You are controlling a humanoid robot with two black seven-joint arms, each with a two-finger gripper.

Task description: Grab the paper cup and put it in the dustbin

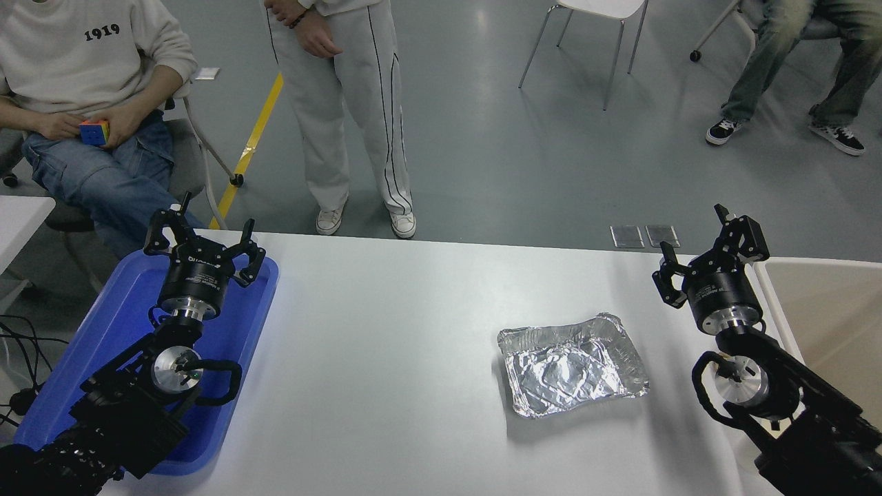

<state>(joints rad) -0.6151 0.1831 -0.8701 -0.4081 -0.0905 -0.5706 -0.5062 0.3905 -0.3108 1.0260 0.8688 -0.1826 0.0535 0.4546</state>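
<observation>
— Tabletop (386,358) first: what sits on it?

— A silver foil tray (573,364), crumpled and shiny, lies at about four o'clock from the centre. A blue plastic tray (117,331) lies along the nine o'clock edge.

— And the dustbin?

— The dustbin (827,310) stands at three o'clock, just off the tabletop's right edge; only its pale rim and part of its beige inside show.

— Where is the paper cup?

— I cannot see it anywhere; neither gripper holds it.

— The right gripper?

— The right gripper (708,242) hangs near two o'clock, beside the dustbin's near rim, its fingers spread wide with nothing between them.

— The left one?

— The left gripper (204,241) is parked over the far end of the blue plastic tray, at about ten o'clock, fingers also spread apart and holding nothing.

— Anyone nearby?

— At twelve o'clock a person in pale trousers (351,110) stands past the far edge. At eleven a seated person holds a coloured cube (94,131).
</observation>
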